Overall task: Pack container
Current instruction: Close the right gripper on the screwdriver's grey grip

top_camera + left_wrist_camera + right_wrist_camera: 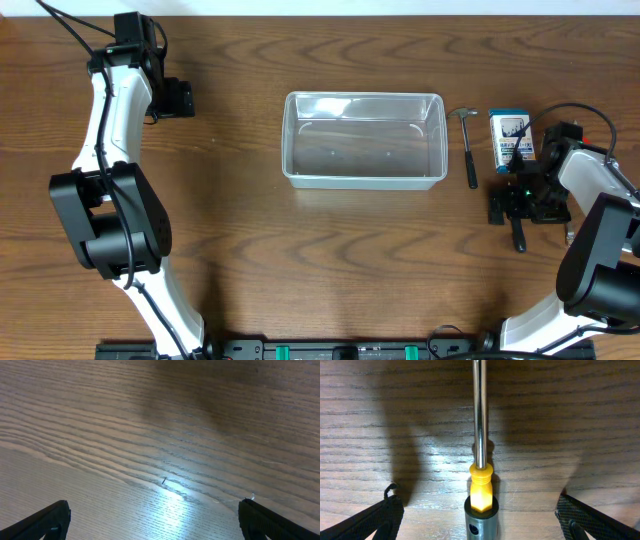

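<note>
Brown wood-grain tabletop (pixel 250 250) is carrying everything, a pale strip showing beyond its far edge. The container (pixel 364 140), a clear rectangular tub with rounded corners and a rim, is sitting upright near the middle, grain showing through its floor, with a hammer (pixel 471 155) lying just beside its right wall and a blue-and-white box (pixel 511 138) beyond. Left fingers (pixel 50 520) are hanging released over the wood; right fingers (pixel 375 520) are standing spread either side of a screwdriver (pixel 480 435), not touching it.
</note>
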`<state>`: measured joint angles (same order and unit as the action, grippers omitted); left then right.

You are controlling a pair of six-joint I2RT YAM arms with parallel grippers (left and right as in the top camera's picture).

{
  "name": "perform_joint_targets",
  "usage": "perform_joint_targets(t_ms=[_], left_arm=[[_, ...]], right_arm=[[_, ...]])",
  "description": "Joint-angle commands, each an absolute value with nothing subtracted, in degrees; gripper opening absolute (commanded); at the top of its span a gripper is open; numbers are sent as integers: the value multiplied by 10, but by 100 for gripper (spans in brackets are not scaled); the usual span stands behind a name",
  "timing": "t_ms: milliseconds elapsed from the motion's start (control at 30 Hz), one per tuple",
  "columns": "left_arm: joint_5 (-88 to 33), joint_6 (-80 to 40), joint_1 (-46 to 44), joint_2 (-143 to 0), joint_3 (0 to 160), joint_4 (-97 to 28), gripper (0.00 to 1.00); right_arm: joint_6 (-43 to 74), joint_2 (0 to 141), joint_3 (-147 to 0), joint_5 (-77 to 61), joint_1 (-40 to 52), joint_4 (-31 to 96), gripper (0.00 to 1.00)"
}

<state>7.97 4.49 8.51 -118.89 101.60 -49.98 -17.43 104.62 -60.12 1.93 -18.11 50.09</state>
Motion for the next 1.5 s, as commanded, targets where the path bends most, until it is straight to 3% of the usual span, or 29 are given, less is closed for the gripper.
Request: perform_joint_targets(t_ms=[0,433,567,700,800,967,1167,1467], left_arm=[[88,44,86,-1199,1014,-501,98],[88,44,86,-1199,1014,-501,98],[88,44,86,-1199,1014,-501,98],[88,44,86,-1199,1014,-501,98],[88,44,86,-1199,1014,-501,98],[88,44,86,-1199,1014,-501,98],[88,44,86,-1199,1014,-501,98],[88,44,86,-1199,1014,-501,98]], right_arm=[[-182,1051,-599,15,-188,497,99],[-168,1051,-599,15,-188,488,99],[-168,1051,-599,15,-188,491,81],[-168,1051,-599,15,-188,492,72],[-168,1051,-599,15,-188,493,71],[-168,1051,-599,15,-188,500,59],[-168,1051,-599,15,-188,505,54],[-168,1051,-599,15,-188,506,36]])
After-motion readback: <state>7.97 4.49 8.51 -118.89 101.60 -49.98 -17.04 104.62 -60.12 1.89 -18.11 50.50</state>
